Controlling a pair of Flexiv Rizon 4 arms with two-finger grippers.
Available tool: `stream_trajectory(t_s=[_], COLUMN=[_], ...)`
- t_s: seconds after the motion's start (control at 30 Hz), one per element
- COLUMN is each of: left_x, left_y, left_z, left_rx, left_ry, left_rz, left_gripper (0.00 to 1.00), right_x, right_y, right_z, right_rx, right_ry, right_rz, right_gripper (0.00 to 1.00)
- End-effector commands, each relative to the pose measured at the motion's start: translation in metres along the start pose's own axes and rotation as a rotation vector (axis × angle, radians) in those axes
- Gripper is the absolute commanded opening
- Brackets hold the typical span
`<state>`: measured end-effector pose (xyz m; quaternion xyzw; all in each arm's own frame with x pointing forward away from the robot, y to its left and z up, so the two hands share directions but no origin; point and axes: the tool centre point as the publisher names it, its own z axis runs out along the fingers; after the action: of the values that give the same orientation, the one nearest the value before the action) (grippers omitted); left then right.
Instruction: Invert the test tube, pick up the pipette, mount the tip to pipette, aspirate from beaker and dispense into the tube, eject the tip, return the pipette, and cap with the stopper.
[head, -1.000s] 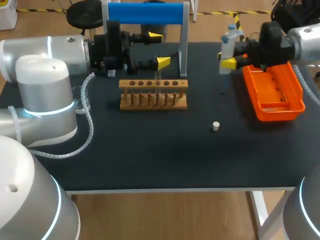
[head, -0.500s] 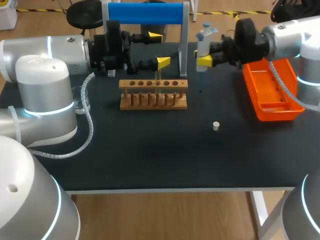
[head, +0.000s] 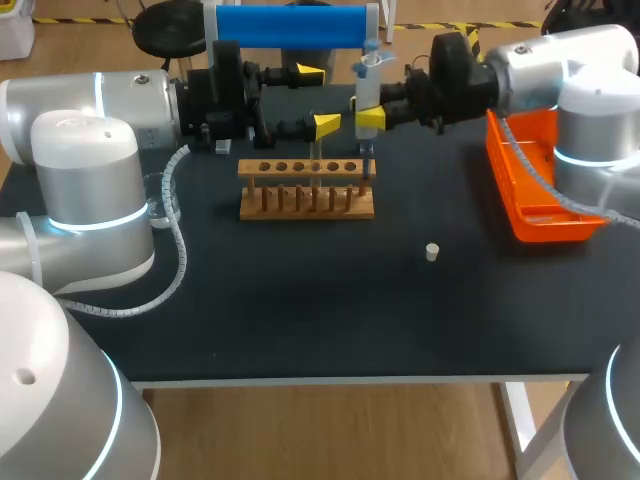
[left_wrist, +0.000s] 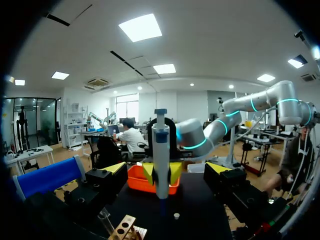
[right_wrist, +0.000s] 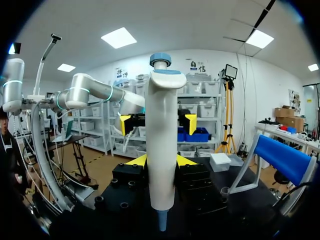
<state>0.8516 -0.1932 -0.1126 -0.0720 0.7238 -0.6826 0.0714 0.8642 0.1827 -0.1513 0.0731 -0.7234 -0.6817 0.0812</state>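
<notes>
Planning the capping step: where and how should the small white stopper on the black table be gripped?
I'd pinch the small white cylindrical stopper across its round side wall, fingers coming straight down from above: it sits alone on the black table, short, with open space all round.

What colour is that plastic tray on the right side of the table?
Bright orange; the tray shows best in the head view.

Bench: matte black top, pale front edge, white leg at the near right corner. Floor — light wood planks, with hazard tape striped yellow and black beyond the far edge. Ceiling white, with lit rectangular panels; walls white.
</notes>
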Motion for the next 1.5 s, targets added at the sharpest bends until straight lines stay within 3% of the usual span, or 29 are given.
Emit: stream_trajectory(t_s=[0.03,0.63,1.23,1.33,1.5], left_x=[0.001,0.001,0.001,0.001,0.001], left_y=[0.0,0.0,0.0,0.0,0.0], left_z=[-0.001,-0.001,-0.001,-0.001,-0.001], left_rx=[-0.001,-0.001,-0.001,-0.001,-0.001], left_ry=[-0.001,-0.001,-0.001,-0.001,-0.001], left_rz=[0.0,0.0,0.0,0.0,0.0], left_gripper=[1.0,1.0,1.0,0.87,0.8], right_x=[-0.002,-0.002,-0.003,-0.003,-0.002], right_y=[-0.002,-0.002,-0.003,-0.001,0.002], right_z=[0.009,0.042,0.053,0.054,0.056], right_rx=[-0.001,-0.006,-0.041,-0.045,-0.049], right_ry=[0.0,0.022,-0.033,-0.035,-0.034], right_rz=[-0.002,-0.019,-0.032,-0.032,-0.036], right_gripper=[0.0,0.0,0.0,0.0,0.0])
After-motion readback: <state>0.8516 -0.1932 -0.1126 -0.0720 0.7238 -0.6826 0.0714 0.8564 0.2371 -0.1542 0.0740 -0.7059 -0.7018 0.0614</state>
